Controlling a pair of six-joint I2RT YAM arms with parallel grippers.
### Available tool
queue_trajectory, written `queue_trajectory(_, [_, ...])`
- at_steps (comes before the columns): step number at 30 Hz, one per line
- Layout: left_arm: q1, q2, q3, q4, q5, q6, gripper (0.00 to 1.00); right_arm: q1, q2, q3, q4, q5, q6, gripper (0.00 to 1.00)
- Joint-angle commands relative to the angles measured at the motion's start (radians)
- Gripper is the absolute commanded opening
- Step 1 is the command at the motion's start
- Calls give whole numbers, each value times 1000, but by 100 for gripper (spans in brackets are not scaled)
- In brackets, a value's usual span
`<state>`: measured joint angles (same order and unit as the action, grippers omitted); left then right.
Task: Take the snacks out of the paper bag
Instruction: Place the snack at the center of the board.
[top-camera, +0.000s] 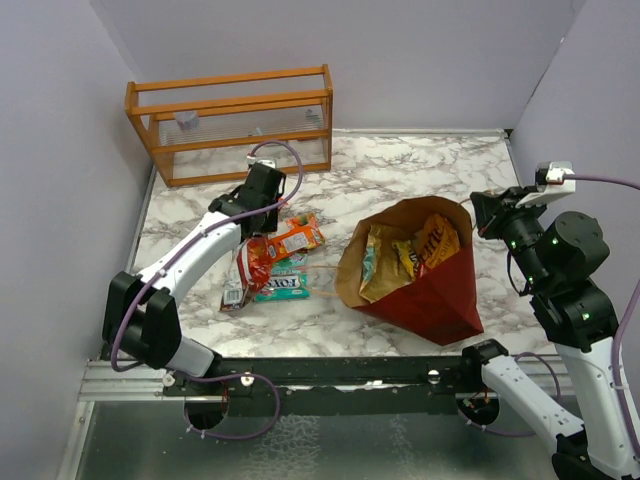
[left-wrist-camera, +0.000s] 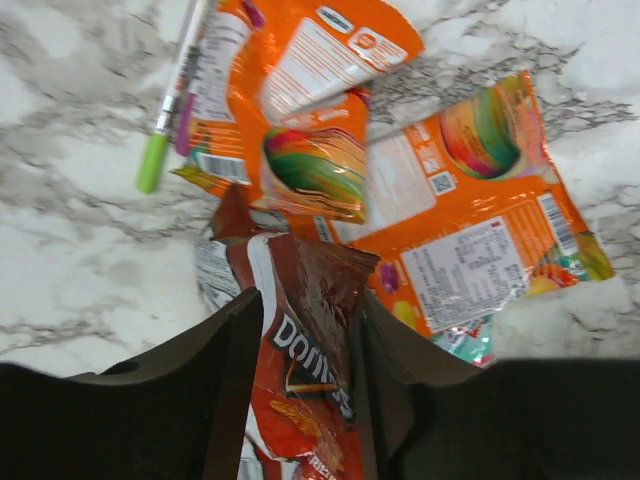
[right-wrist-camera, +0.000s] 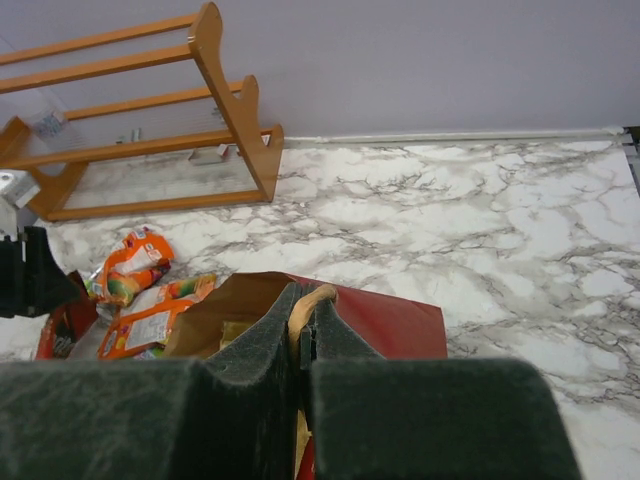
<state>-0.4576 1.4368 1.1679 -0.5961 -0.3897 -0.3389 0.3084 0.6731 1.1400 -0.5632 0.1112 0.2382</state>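
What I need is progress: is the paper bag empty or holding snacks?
Not empty. The paper bag is held up at a tilt, mouth open, with yellow and orange packets visible inside.

There was one dark red paper bag (top-camera: 430, 300), one orange wooden rack (top-camera: 230, 103) and one green-capped pen (left-wrist-camera: 165, 110). Four snack packets lay outside: two orange packets (left-wrist-camera: 480, 240), one red Doritos packet (left-wrist-camera: 300, 380) and one teal packet (top-camera: 283, 288). At least three more packets (top-camera: 437, 243) showed inside.
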Motion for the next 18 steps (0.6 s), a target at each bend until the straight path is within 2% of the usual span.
queue_trajectory(1, [4,4,32,20,197,-69,51,1,-18,38,70,-14,-6,2])
queue_trajectory(8, [1,-252,-47,189,450,-209,79,1,-16,6,101,-39,6,2])
queue_trajectory(14, [-17,-302,-98,210,571,-277,82,1,-5,6,109,-47,9,2])
queue_trajectory(18, [-49,-324,-151,289,634,-319,82,2,-12,6,102,-44,9,2])
